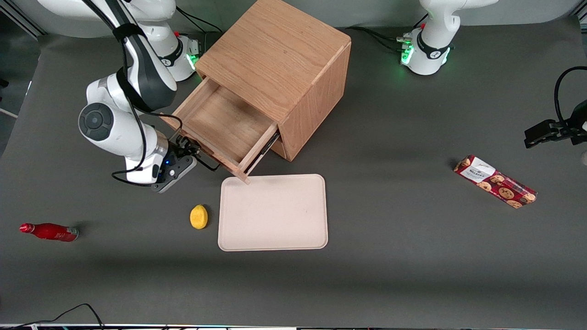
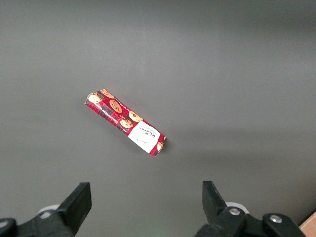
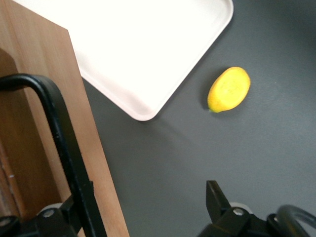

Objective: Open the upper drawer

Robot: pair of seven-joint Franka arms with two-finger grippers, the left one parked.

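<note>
The upper drawer (image 1: 223,124) stood pulled well out of the oak cabinet (image 1: 279,68), its front corner just over the rim of the beige tray (image 1: 273,238). The hand (image 1: 195,153) sat at the drawer front, fingers spread around the black bar handle (image 3: 59,143). A lemon (image 1: 198,216) lay beside the tray on open table (image 1: 412,256).

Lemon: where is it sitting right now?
The lemon lies on the table beside the tray, nearer the front camera than the gripper at the upper drawer handle.
</note>
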